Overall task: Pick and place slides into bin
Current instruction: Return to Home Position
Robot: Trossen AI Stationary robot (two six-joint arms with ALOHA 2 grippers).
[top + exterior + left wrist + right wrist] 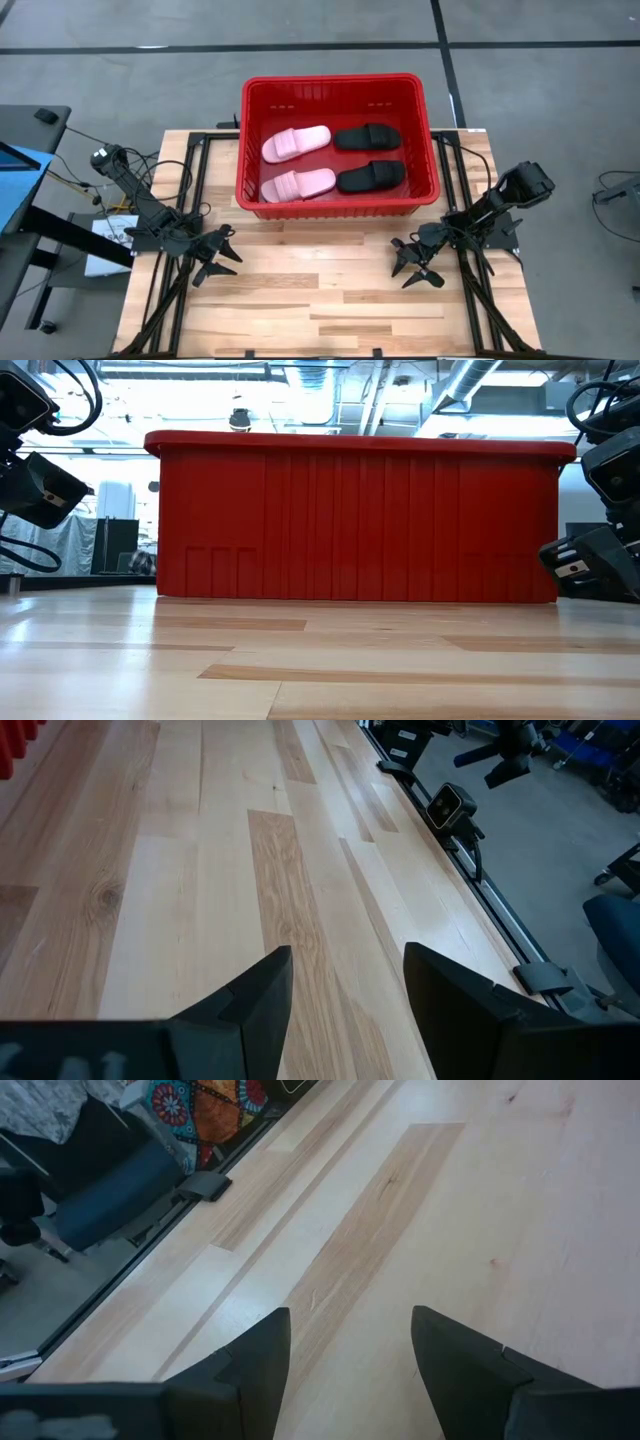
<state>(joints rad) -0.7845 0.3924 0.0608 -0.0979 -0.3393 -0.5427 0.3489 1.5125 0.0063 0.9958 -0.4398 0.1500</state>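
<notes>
Status for you, from the high view: the red bin [330, 79] sits upper centre of the frame, at the upper edge of the wooden table [330, 300].

All four slides are inside it, flat on the bin floor in a two-by-two grid:
- The upper pink slide [296, 143] and lower pink slide [298, 184] are in the left half.
- The upper black slide [367, 137] and lower black slide [370, 177] are in the right half.
- Each pink one lies just beside its black neighbour, and the long axes run roughly left to right.

The left gripper [225, 250] is lower left of the frame, over bare wood and well apart from the bin. Its fingers are spread, and the left wrist view shows only table planks between them.

The right gripper [402, 262] is lower right, roughly mirroring the left and also clear of the bin. Its fingers are spread wide too, with plain wood in the gap in the right wrist view.

In the low view you only get the bin's red front wall filling the centre, with dark arm parts at both frame edges. The slides are hidden behind that wall.
</notes>
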